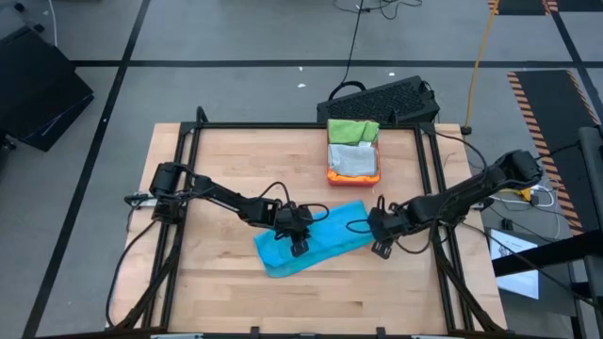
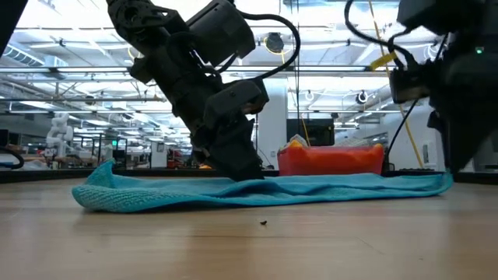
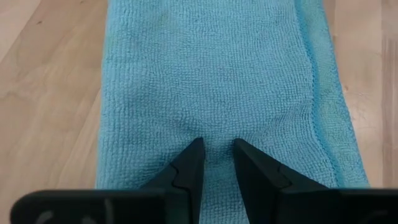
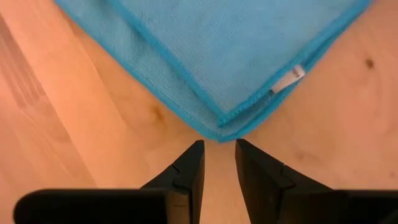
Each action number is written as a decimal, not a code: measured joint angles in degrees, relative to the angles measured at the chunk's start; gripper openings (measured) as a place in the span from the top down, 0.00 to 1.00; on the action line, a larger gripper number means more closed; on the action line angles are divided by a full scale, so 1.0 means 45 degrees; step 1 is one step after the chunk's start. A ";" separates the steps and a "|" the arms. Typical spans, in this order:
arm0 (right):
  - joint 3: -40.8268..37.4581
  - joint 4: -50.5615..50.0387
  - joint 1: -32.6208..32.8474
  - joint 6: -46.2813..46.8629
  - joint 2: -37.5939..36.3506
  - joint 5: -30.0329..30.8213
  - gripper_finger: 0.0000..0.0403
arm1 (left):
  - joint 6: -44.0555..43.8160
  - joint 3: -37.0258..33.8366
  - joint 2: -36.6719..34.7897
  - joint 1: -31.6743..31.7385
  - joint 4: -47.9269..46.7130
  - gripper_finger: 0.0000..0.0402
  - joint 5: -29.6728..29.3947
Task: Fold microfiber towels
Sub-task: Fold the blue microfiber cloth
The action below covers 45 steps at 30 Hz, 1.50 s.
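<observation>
- Mid-bench, toward the near edge: blue towel lying flat, folded into a long strip, slanted, one end nearer the near edge, the other toward the right edge.
- Doubled edges and a white tag visible at its right corner.
- Left gripper down over the strip's middle, tips on the cloth; fingers close together with a narrow gap, nothing pinched between them.
- Low view: same gripper touching the towel top.
- Right gripper just off the towel's right end, over bare bench; fingers close together with a narrow gap, gripping nothing, tips just short of the folded corner.
- At the far edge, right of centre: red tray holding a folded grey towel.
- Bright green towel folded, lying at the tray's far end, touching it.
- Orange cloth showing at the tray's edge under the grey one; cannot tell whether a separate towel.
- Beyond the far edge: black case on the floor.
- Low view: small dark speck on the bench, nearer than the towel.
</observation>
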 joint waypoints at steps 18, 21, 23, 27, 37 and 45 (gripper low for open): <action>0.0000 0.0924 -0.0455 -0.1081 -0.2353 0.0296 0.80 | -0.1257 -0.0040 -0.4161 -0.1816 -0.4431 0.77 -0.0181; 0.0000 0.1165 -0.0592 -0.1120 -0.2343 0.0289 0.80 | -0.0496 -0.0043 -0.4144 -0.2990 -0.5111 0.77 -0.0724; 0.0005 0.1572 -0.0654 -0.1156 -0.2344 0.0291 0.80 | -0.0268 -0.0053 -0.4117 -0.3553 -0.5456 0.77 -0.0825; 0.0005 0.1901 -0.0683 -0.1291 -0.2343 0.0214 0.80 | -0.0759 -0.0307 -0.3917 -0.4138 -0.5347 0.77 -0.0600; 0.0005 0.2715 -0.0680 -0.1639 -0.2343 -0.1233 0.80 | -0.1791 -0.1153 -0.3945 -0.4856 -0.4563 0.77 -0.1167; 0.0000 0.4633 -0.0680 -0.1684 -0.2162 -0.0832 0.80 | -0.1869 -0.2110 -0.3945 -0.4909 -0.4207 0.77 -0.1234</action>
